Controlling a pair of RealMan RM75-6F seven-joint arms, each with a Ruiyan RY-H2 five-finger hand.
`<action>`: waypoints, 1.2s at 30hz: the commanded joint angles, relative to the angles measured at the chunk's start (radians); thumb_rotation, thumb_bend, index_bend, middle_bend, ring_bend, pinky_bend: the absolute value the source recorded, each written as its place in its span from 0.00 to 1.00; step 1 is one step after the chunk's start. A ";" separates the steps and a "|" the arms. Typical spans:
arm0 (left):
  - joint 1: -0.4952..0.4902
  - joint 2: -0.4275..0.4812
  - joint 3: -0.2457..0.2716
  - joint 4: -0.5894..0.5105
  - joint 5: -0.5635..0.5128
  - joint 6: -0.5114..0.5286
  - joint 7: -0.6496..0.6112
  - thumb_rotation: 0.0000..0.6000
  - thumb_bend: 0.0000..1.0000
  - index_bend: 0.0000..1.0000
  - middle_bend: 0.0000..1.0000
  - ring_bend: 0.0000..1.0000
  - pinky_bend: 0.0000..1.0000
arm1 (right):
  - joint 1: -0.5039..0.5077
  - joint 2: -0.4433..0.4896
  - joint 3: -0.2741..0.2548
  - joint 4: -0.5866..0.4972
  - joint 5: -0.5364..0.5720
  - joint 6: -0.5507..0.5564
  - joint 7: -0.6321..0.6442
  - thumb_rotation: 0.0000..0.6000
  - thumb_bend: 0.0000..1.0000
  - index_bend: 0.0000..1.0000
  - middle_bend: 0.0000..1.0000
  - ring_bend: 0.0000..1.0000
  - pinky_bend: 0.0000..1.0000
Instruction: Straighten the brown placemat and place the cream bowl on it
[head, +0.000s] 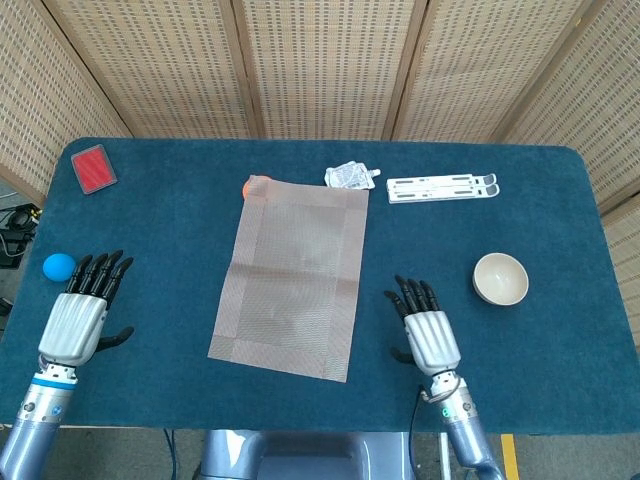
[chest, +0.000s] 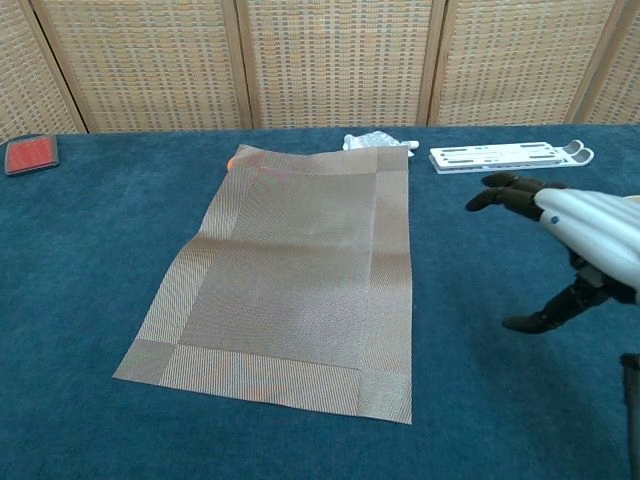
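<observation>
At table centre, brown placemat (head: 292, 278) lies skewed, flat. Cream bowl (head: 500, 278) sits well right, untouched. Right hand (head: 428, 330) empty, fingers spread, between them. Left hand (head: 78, 315) empty, spread. Risk: one-sided tug could bunch mat.

Robot test setup, staged indoors.
A table (head: 180, 240) covered in blue felt stands before woven folding screens (head: 320, 65).
</observation>
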 joint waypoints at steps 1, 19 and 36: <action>0.001 0.002 -0.004 0.003 -0.003 0.001 -0.009 1.00 0.11 0.00 0.00 0.00 0.00 | 0.014 -0.038 -0.021 -0.027 0.020 -0.040 -0.013 1.00 0.14 0.17 0.00 0.00 0.00; 0.000 0.014 -0.017 0.009 -0.029 -0.011 -0.035 1.00 0.11 0.00 0.00 0.00 0.00 | -0.020 -0.194 -0.060 0.027 0.044 -0.029 0.028 1.00 0.13 0.15 0.00 0.00 0.00; -0.002 0.017 -0.025 0.010 -0.054 -0.020 -0.021 1.00 0.11 0.00 0.00 0.00 0.00 | -0.075 -0.260 -0.066 0.053 0.070 0.007 0.079 1.00 0.13 0.10 0.00 0.00 0.00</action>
